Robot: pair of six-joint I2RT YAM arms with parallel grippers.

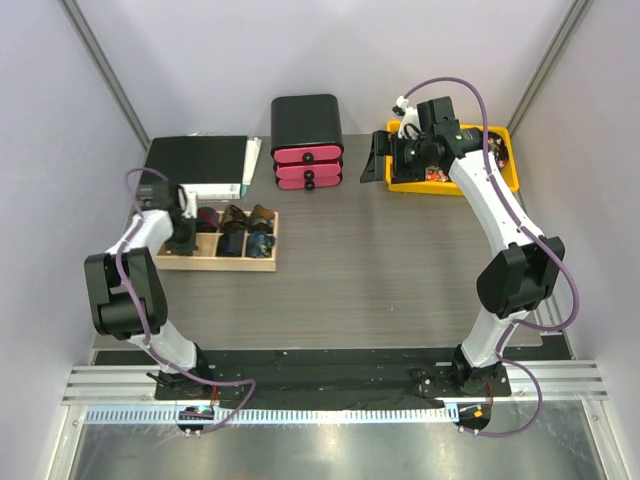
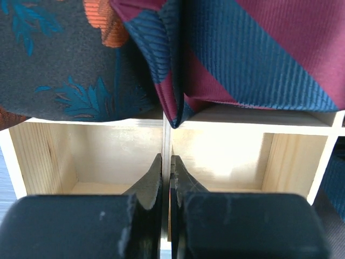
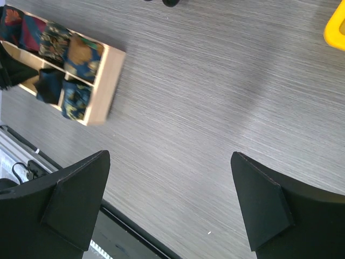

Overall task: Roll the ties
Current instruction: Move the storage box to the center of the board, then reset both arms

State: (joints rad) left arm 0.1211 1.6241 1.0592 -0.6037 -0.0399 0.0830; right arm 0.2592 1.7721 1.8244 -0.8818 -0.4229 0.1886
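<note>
While rolled ties (image 1: 232, 228) sit in the wooden tray (image 1: 225, 264) at the table's left, the left gripper (image 2: 166, 159) hangs over its divider, fingers pressed almost together, gripping it. Right gripper (image 3: 170, 162) is spread wide, empty, near the yellow bin (image 1: 420, 186).

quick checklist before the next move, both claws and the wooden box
1. Left claw empty: not ok, shut on the box's divider.
2. Left claw centred on a compartment: not ok, it lines up with the divider of the wooden box.
3. Free space: ok, two empty compartments in front of the rolled ties.
4. Right claw open and empty: ok.
5. Contents of the yellow bin: cannot tell, the right arm covers most of it.
</note>
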